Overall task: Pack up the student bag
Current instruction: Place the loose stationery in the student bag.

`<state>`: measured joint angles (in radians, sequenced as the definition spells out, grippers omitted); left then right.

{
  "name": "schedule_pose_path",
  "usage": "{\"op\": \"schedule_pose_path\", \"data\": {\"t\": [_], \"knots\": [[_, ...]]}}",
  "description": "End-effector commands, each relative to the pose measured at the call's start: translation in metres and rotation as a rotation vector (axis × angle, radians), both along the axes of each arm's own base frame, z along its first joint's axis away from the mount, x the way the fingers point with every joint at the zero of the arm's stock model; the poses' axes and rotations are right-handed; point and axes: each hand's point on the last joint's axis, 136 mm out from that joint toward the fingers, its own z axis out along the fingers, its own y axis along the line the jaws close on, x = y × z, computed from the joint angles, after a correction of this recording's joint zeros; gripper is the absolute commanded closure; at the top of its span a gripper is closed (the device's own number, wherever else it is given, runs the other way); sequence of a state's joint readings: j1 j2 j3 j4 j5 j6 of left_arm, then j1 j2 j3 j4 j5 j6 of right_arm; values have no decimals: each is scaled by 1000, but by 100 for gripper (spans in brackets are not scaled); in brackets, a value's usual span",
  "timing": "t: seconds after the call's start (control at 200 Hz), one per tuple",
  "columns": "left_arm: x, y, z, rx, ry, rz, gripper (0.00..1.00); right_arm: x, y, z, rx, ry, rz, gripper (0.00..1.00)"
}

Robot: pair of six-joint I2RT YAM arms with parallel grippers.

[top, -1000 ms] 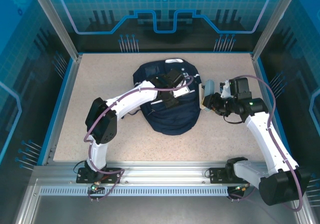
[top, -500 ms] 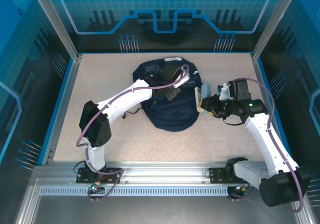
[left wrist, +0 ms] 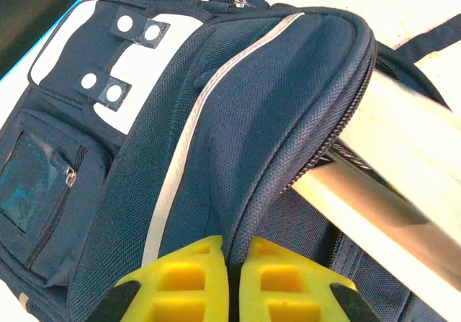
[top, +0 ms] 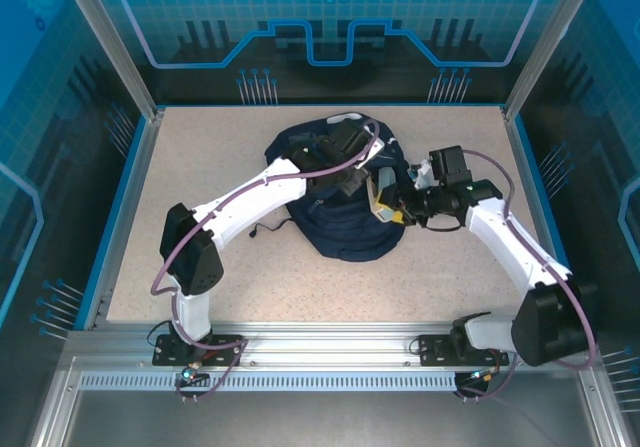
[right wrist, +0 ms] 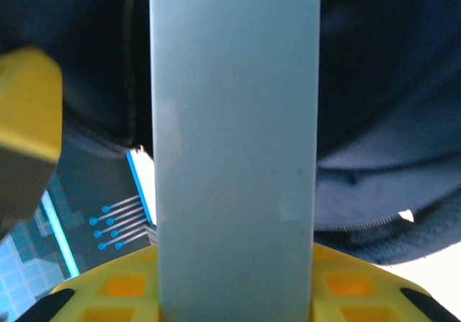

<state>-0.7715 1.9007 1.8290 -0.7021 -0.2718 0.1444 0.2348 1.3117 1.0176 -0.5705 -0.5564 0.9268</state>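
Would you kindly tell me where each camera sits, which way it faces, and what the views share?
Top external: above, behind the bases, looking down at the table; both arms show, left gripper and right gripper at the student bag.
Left wrist: on that wrist, looking along its yellow fingers pinching the bag's open zipper edge.
Right wrist: on that wrist, looking along a pale flat slab clamped in its fingers, toward the bag.
Shared: bag and slab appear in all three.
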Motion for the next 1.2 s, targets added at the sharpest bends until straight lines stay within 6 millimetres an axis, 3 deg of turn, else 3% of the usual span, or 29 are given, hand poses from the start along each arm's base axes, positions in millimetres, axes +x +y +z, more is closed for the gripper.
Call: {"op": "schedule_pose_path", "data": {"t": [0.0,0.165,0.27,0.44,0.54,0.65,0.825,0.965,1.196], "knots": [[-1,-20,88,-236,-126,-4,98,41,14,32,67,-119,-56,74],[0,-21,86,-248,-94,14,98,75,24,28,65,-120,-105,72],[3,-19,82,-249,-81,39,99,87,31,24,79,-106,-103,62],[10,-12,79,-264,-63,80,98,78,26,17,29,-75,-91,37],[12,-9,80,-275,-58,88,98,63,15,16,-7,-62,-86,31],[12,-9,79,-281,-50,89,98,47,9,12,-26,-49,-70,34],[11,-11,75,-283,-32,78,98,36,9,5,-60,-33,-42,52],[9,-13,73,-292,-15,69,98,42,20,0,-37,-22,-12,64],[7,-12,70,-292,0,70,98,60,44,-10,-48,-35,26,71]]}}
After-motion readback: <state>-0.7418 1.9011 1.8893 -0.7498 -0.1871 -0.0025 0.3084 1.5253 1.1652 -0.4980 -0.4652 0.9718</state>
